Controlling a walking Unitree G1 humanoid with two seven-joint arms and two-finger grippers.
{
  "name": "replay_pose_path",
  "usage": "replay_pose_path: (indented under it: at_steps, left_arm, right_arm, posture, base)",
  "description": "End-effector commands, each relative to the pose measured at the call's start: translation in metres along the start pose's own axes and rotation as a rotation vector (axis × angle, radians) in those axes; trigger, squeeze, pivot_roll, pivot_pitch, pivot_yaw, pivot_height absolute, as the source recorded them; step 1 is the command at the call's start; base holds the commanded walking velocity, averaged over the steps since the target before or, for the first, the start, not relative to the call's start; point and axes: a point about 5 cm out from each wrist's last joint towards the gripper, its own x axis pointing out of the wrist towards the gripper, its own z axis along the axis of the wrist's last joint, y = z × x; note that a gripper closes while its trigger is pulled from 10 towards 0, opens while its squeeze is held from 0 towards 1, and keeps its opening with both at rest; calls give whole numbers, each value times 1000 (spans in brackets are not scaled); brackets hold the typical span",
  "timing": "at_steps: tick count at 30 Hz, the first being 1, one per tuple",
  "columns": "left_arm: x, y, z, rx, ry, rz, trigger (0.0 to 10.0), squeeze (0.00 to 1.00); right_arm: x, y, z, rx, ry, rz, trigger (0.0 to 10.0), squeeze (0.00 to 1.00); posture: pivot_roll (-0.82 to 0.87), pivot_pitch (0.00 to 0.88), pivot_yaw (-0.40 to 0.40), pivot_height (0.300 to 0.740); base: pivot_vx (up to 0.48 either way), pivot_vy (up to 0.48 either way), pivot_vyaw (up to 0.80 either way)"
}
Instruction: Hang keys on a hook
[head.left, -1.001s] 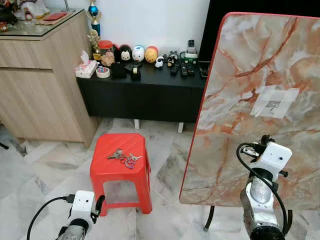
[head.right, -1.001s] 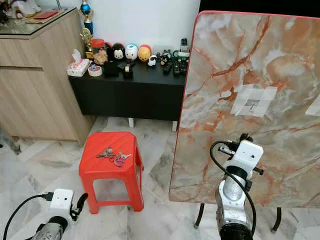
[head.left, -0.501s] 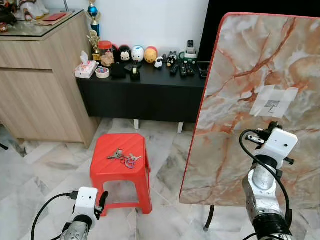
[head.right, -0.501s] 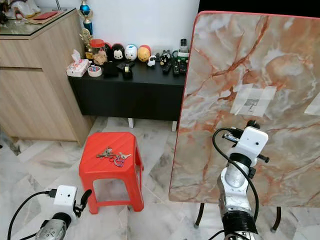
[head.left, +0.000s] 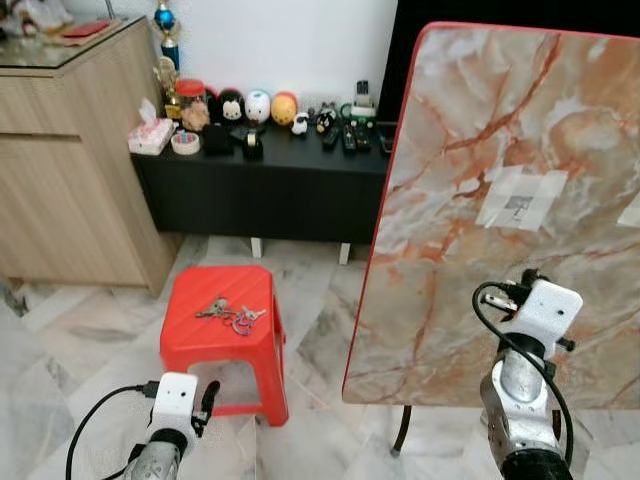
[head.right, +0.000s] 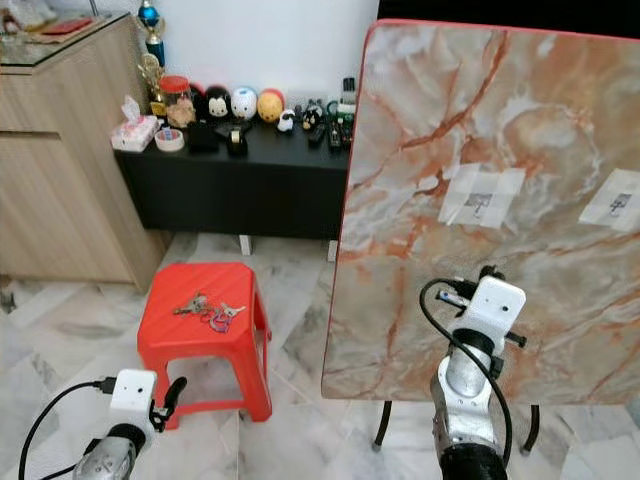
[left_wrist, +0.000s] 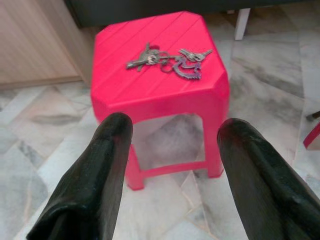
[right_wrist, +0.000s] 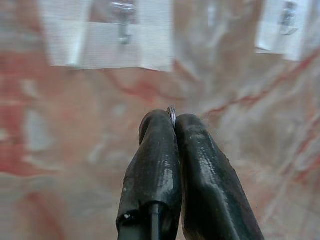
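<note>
keys on red stool, beside upright marble tabletop

One red stool, one bunch of keys, two taped hooks.

Our left arm hangs low, its gripper pointing forward and down with the two black fingers spread wide apart and nothing between them. Our right arm is raised higher in front of us, wrist angled upward, a black cable looping beside it. The right gripper has its fingers pressed together, with a thin sliver of metal showing at their tips.
</note>
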Motion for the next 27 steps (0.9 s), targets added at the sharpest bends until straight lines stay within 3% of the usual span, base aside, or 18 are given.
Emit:
replay_pose_path:
  at_steps: [1,6,13,27]
  left_arm:
    - [0,1,0,-10,-2,2,10000,0]
    - [-1,-1,-1,6,0,-5,10000,0]
    - [-1,-2,0,-3,-4,2,10000,0]
    - [1,-2,2,-15,-17,9,10000,0]
  right_arm:
    - [6,5,9,9,-28,22,10000,0]
    - [6,9,10,16,-26,38,10000,0]
    - [3,11,6,23,-6,55,10000,0]
    - [4,18,9,21,-13,92,10000,0]
  posture:
    - [69,0,-68,717]
    - [70,0,-70,717]
    - [71,0,-72,717]
    - [67,0,-75,717]
  base:
    - [0,0,0]
    - [0,0,0]
    - [0,-391,0]
    - [0,0,0]
